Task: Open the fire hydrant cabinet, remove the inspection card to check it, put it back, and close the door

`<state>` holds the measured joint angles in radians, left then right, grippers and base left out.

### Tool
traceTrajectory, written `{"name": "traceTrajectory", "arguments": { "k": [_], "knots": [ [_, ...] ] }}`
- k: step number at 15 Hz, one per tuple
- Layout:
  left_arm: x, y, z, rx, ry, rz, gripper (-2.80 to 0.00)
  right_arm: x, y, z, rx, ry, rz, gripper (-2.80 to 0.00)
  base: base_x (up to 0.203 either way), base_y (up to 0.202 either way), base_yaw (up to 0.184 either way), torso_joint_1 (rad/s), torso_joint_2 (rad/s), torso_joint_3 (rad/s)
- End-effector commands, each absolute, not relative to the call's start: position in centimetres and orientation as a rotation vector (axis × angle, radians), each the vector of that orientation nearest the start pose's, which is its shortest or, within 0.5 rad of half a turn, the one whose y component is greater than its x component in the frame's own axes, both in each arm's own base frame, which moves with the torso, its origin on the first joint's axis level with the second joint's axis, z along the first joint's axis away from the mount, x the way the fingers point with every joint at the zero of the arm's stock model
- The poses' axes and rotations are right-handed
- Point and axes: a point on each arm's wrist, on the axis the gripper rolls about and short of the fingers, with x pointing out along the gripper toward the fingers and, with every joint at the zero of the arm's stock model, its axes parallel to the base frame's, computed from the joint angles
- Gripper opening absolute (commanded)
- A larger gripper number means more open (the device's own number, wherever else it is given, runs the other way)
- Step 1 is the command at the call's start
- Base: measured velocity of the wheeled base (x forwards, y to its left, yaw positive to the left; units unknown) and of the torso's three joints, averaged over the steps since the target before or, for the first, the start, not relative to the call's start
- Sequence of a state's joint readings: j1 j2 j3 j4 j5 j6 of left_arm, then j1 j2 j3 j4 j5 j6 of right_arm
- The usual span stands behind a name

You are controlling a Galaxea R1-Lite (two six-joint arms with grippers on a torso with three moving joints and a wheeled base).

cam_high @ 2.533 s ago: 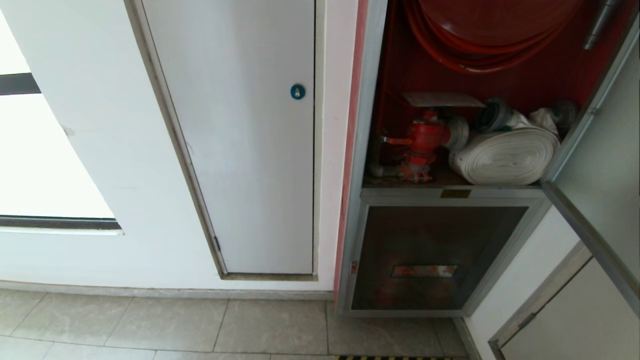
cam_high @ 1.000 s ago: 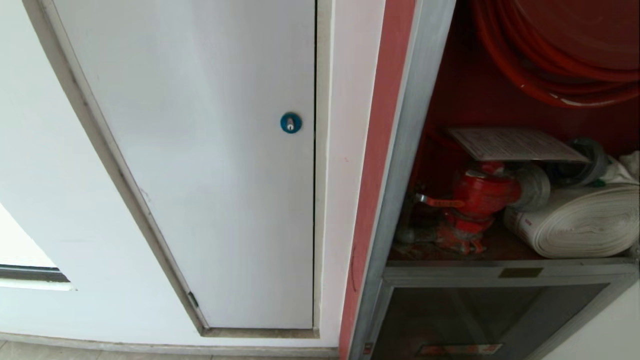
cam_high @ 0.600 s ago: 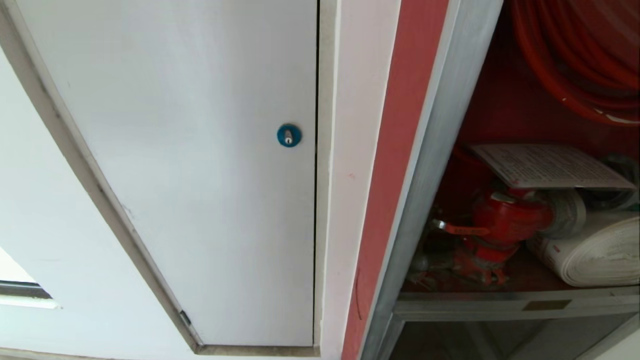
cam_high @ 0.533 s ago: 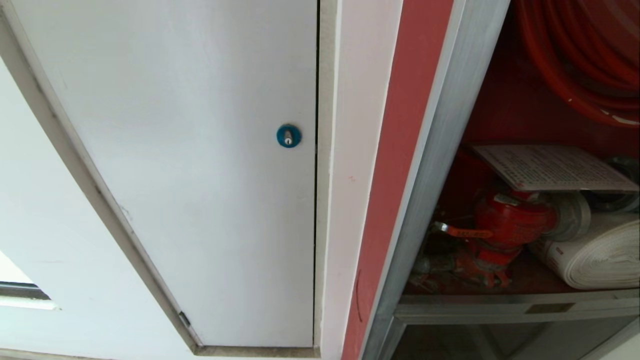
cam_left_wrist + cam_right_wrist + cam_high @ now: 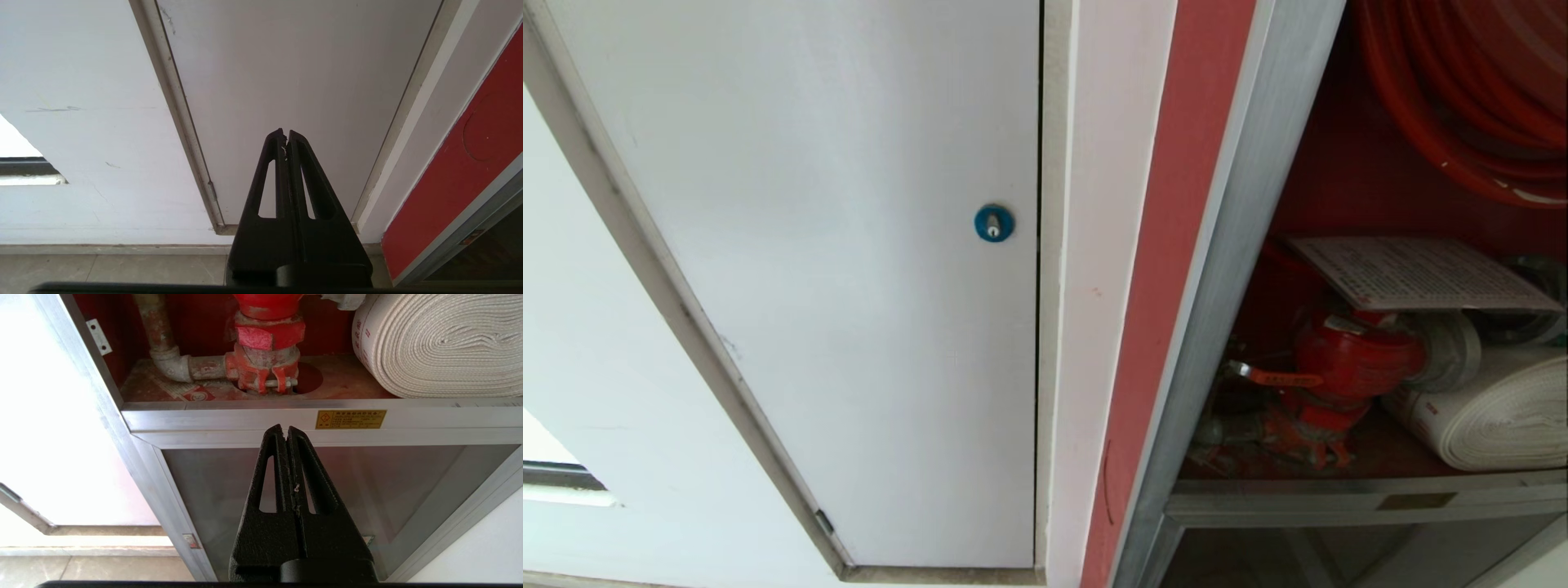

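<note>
Fire hydrant cabinet [image 5: 1217, 327] open, inspection card [image 5: 1413, 273] atop red valve [image 5: 1347, 363], print too small to read, yellow label [image 5: 350, 419] perhaps a warning, left pincer [image 5: 285, 136] and right pincer [image 5: 285, 430] closed, empty.

head: close on wall, cabinet [image 5: 1241, 245] | wrists: low, facing forward

You have the fire hydrant cabinet [image 5: 1225, 269] framed in brushed silver, its lining deep red; the inspection card [image 5: 1413, 273] is whitish, ruled with dense rows of dark print; the valve [image 5: 1347, 359] is bright red; the flat hose roll [image 5: 1494, 416] is off-white; the hose reel [image 5: 1462, 98] is orange-red; the plain panel [image 5: 849, 286] is white with a blue round lock [image 5: 994, 223]; both grippers, left gripper [image 5: 285, 136] and right gripper [image 5: 286, 433], are black.
</note>
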<state>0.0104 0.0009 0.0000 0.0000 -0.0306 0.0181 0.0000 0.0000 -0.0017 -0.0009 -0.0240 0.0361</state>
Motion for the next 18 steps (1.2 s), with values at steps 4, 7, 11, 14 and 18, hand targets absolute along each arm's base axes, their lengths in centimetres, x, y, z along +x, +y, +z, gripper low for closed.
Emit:
{"name": "traceTrajectory", "arguments": {
  "k": [4, 7, 11, 14, 18],
  "knots": [
    [-2.3, -0.1, 7.5, 0.018, 0.003, -0.02, -2.8, -2.3, -0.1, 7.6, 0.037, 0.001, -0.025, -2.8, 0.0, 0.0, 0.0, 0.0, 0.0, 0.0],
    [-2.3, -0.1, 7.5, 0.018, 0.002, -0.02, -2.8, -2.3, 0.0, 7.6, 0.037, 0.003, -0.022, -2.8, 0.0, 0.0, 0.0, 0.0, 0.0, 0.0],
    [-2.3, -0.1, 7.5, 0.018, 0.001, -0.02, -2.8, -2.3, -0.1, 7.6, 0.035, 0.001, -0.05, -2.8, 0.0, 0.0, 0.0, 0.0, 0.0, 0.0],
    [-2.3, -0.1, 7.6, 0.018, 0.0, -0.02, -2.8, -2.4, -0.1, 8.3, 0.024, -0.009, -0.057, -2.8, 0.0, 0.0, 0.0, 0.0, 0.0, 0.0],
    [-2.3, -0.1, 7.5, 0.018, 0.002, -0.02, -2.8, -1.9, -0.2, 13.3, 0.017, -0.016, -0.083, -2.8, 0.0, 0.0, 0.0, 0.0, 0.0, 0.0]
  ]
}}
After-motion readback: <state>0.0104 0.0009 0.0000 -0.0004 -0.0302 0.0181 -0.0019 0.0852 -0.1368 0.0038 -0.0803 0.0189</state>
